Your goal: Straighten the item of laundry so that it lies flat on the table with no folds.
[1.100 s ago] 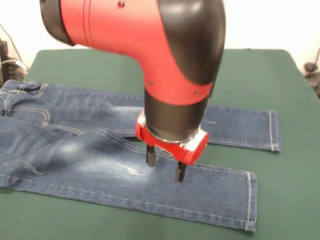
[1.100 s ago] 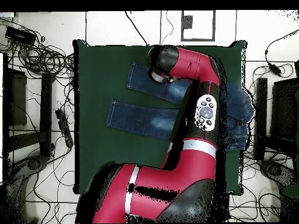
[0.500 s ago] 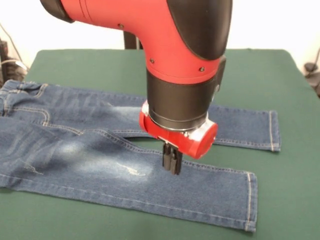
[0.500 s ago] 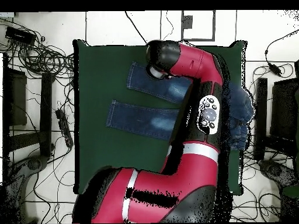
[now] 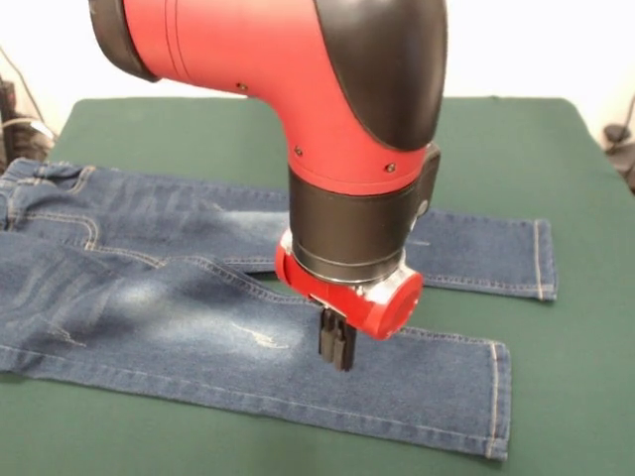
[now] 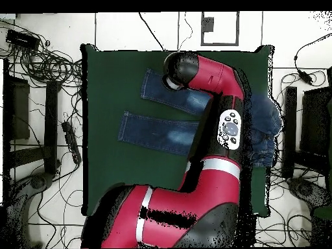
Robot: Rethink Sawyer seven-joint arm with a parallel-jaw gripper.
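Denim first, front view: small pair of blue jeans (image 5: 198,317) with faded pale patches and tan stitching, spread across the dark green felt-covered table (image 5: 585,327). Both legs run toward the picture's right, hems side by side but apart, a narrow wedge of green showing between them. Waist end runs off the left edge. Nearer leg mostly flat, slight rumples toward the left.

Red and black robot arm (image 5: 347,109) comes down over the middle. Its black gripper (image 5: 335,347) points straight down at the nearer leg; the fingers (image 5: 337,339) are pressed together with no gap between them. Tips hover several centimetres above the cloth; no denim is pinched.

Overhead view: arm (image 6: 207,130) crosses the table (image 6: 104,181) from the bottom edge, covering the jeans' (image 6: 155,133) upper part. Two legs point to the picture's left, hems apart. Waist end bunched at the table's right side. Gripper hidden under the arm's wrist end.
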